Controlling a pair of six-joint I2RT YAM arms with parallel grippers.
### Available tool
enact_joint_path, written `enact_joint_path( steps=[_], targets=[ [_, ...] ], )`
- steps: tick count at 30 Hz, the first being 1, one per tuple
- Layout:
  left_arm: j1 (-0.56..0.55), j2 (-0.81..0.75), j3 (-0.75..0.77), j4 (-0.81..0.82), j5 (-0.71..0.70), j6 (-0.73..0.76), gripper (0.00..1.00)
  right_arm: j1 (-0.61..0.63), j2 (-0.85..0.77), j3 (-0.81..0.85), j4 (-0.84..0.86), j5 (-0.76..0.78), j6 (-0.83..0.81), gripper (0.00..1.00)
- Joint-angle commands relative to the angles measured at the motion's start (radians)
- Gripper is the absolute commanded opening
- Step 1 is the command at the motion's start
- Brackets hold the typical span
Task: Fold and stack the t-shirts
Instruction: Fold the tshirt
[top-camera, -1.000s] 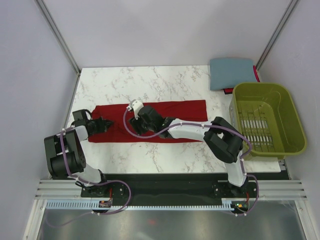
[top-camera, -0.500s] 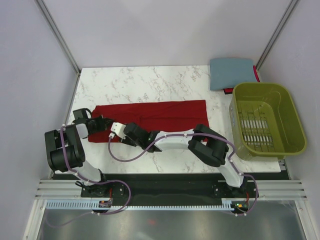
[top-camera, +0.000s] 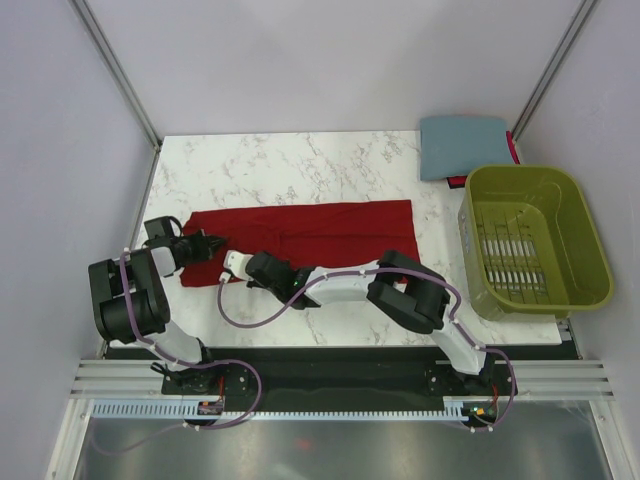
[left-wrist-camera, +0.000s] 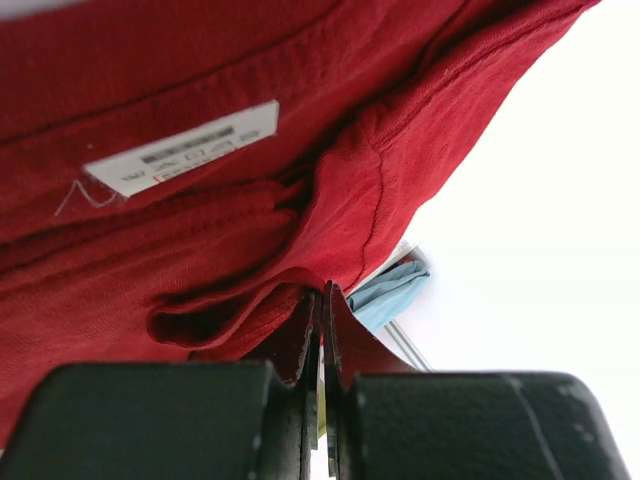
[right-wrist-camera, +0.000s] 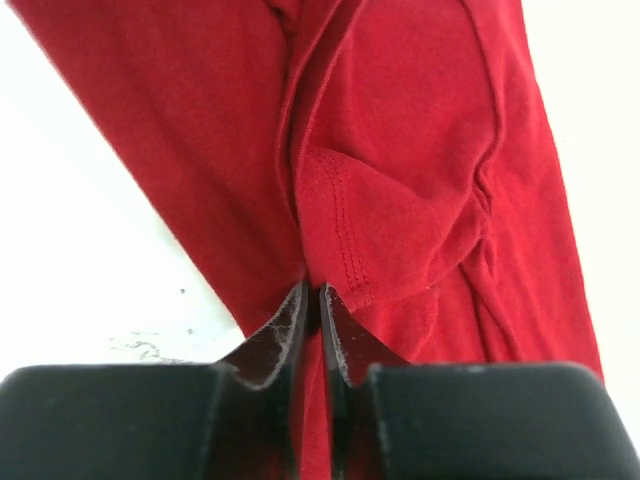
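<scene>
Top external view shows a white marble table (top-camera: 300, 160) with the dark red t-shirt (top-camera: 340, 225) spread across it as a long band running left to right, nearer the front edge than the back. At the right side stands an olive-green slatted basket (top-camera: 520, 172), clear of the red cloth. Behind the basket, in the far right corner, lies the slate blue-grey t-shirt (top-camera: 460, 147), folded into a neat square with a sliver of red showing beside it. Both arms reach to the left end of the red shirt: the left arm curls in from the left edge of the table, and the right arm stretches low across the front of the table. The left gripper (top-camera: 212, 241) sits on the shirt's left end towards its far side, and the right gripper (top-camera: 232, 270) is at the same end, at the near edge of the cloth. From the left wrist, the left gripper (left-wrist-camera: 322, 330) has its fingers pressed together on a raised fold of red cloth, with a white sewn-in label (left-wrist-camera: 185, 148) lying just beyond the pinch. From the right wrist, the right gripper (right-wrist-camera: 312, 310) has its fingers drawn almost together, nipping a stitched hem of the red shirt, with bare marble to the left of the cloth.
</scene>
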Motion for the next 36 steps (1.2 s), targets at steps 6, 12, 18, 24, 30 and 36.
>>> enact_joint_path(
  steps=[6, 12, 18, 24, 30, 36],
  targets=[
    [0.007, -0.027, 0.017, 0.011, 0.013, -0.017, 0.02, 0.006, -0.016, 0.048, -0.005, 0.032, 0.009, 0.17],
    [0.007, -0.026, 0.008, 0.011, 0.015, -0.025, 0.02, 0.004, -0.007, 0.082, -0.043, -0.005, 0.031, 0.31],
    [0.007, -0.032, 0.005, 0.011, 0.012, -0.031, 0.02, 0.006, 0.011, 0.116, -0.045, 0.008, 0.051, 0.25],
    [0.007, -0.041, 0.012, 0.007, 0.007, -0.04, 0.02, -0.002, 0.042, 0.146, -0.057, 0.018, 0.052, 0.0],
    [0.007, -0.044, 0.008, 0.0, 0.003, -0.048, 0.02, -0.033, 0.028, 0.143, -0.059, 0.005, 0.074, 0.0],
    [0.008, -0.056, -0.001, -0.003, -0.013, -0.064, 0.02, -0.083, 0.022, 0.191, -0.094, -0.066, 0.1, 0.0]
  ],
)
